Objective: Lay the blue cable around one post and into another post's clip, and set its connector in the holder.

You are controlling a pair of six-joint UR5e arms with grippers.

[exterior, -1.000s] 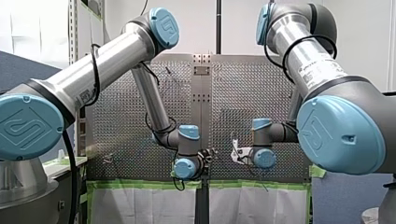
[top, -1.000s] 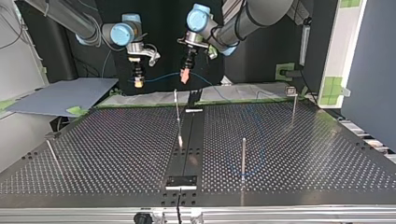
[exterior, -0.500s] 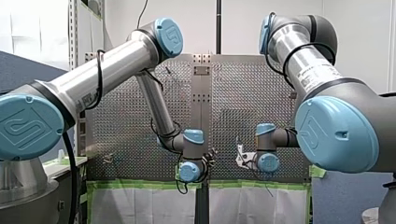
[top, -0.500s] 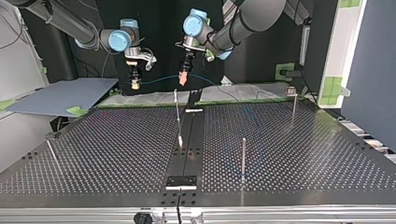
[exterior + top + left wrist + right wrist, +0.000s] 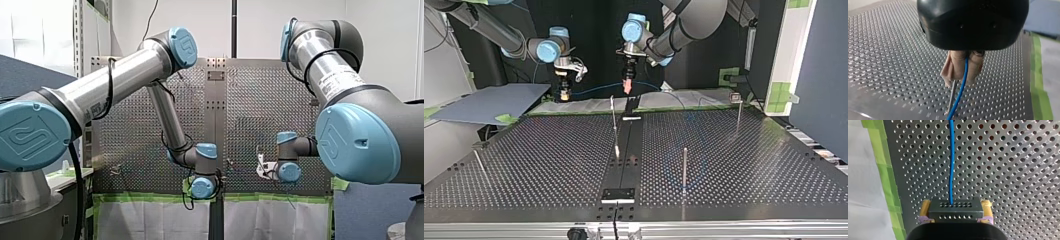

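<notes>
The perforated table [image 5: 539, 150] is split by a dark centre strip [image 5: 625, 150], and places here are given from that strip as the top view shows it. My left arm [image 5: 684, 20] comes in to the strip's right, my right arm [image 5: 484, 25] well to its left. A leaning post [image 5: 614, 125] stands just left of the strip, a straight post [image 5: 684, 167] to its right, and a small black block [image 5: 618, 194], probably the holder, sits on its near end.

Above the strip's far end my left gripper [image 5: 626, 88] has its beige pads [image 5: 953, 67] pinched narrow on the blue cable [image 5: 596, 89], with the leaning post right under it. Left of the strip my right gripper [image 5: 565, 94] clamps the connector [image 5: 956, 208] between yellow pads. The cable spans the air between them.

I judge the routing has barely begun, with no post wrapped yet. The next move calls for both arms to come down together, keeping the span taut, so the cable drops on the correct side of the leaning post
</notes>
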